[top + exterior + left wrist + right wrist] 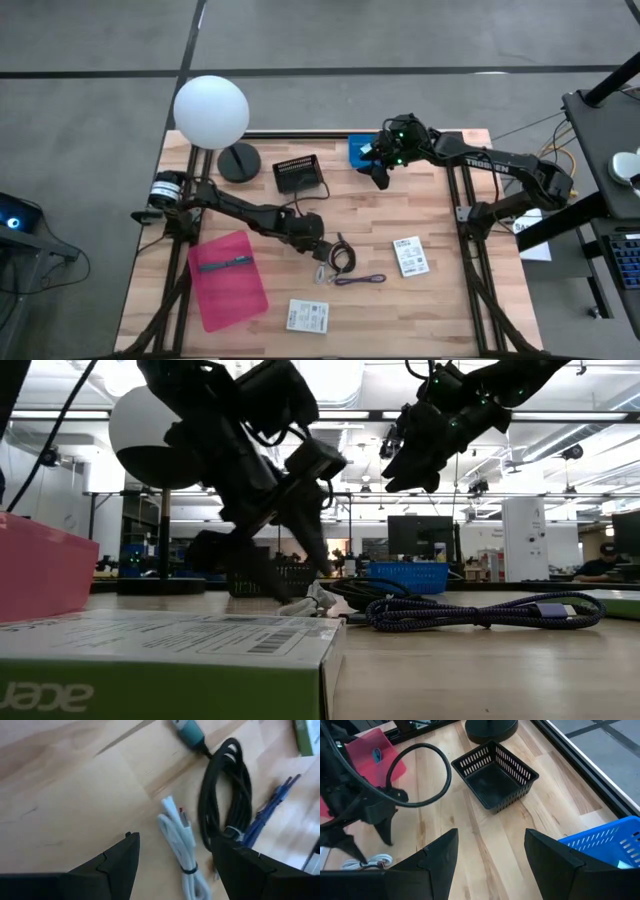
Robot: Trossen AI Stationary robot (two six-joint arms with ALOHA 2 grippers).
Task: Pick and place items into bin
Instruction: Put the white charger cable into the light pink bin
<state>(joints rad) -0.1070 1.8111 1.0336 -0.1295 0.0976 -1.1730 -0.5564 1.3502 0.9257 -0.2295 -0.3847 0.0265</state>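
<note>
My left gripper (172,840) is open and slants down just above a white coiled cable (177,845), one finger on each side of it. A black coiled cable (225,795) and a purple cable (360,280) lie on the wood beside it. A teal pen (225,264) rests in a pink bin (228,280). Two white packets (410,256) (307,316) lie flat. My right gripper (385,172) hangs open with nothing between its fingers, high beside the blue bin (360,150).
A black mesh basket (495,772) stands at the far middle of the table, left of the blue bin (605,845). A lamp with a white globe (211,110) and a round black base (238,162) stands at the far left.
</note>
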